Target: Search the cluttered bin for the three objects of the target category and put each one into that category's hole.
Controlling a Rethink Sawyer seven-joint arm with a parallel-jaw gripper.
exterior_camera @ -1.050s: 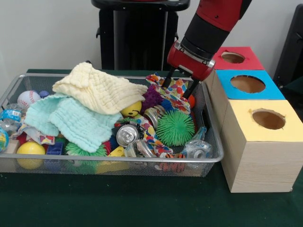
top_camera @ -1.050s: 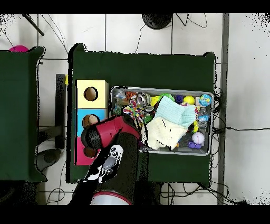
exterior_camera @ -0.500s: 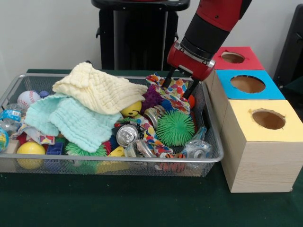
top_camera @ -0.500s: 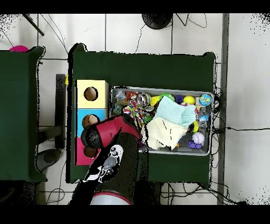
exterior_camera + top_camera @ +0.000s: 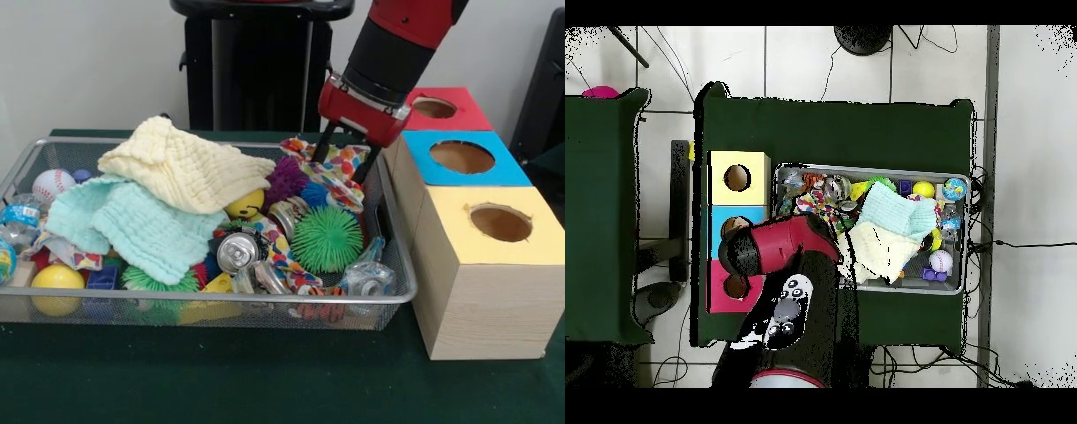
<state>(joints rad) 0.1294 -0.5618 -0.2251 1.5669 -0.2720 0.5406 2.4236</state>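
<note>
Since a second ago your tool (image 5: pixel 345 157) has risen and drifted toward the boxes, its fingers spread wide around a corner of the multicoloured cloth (image 5: pixel 328 173) at the wire bin's (image 5: pixel 53 305) far end beside the blue-topped box (image 5: pixel 462 157). Whether it has any real grip I cannot tell. Expect that cloth to be light and limp, so pinch a bunched fold, not an edge.
</note>
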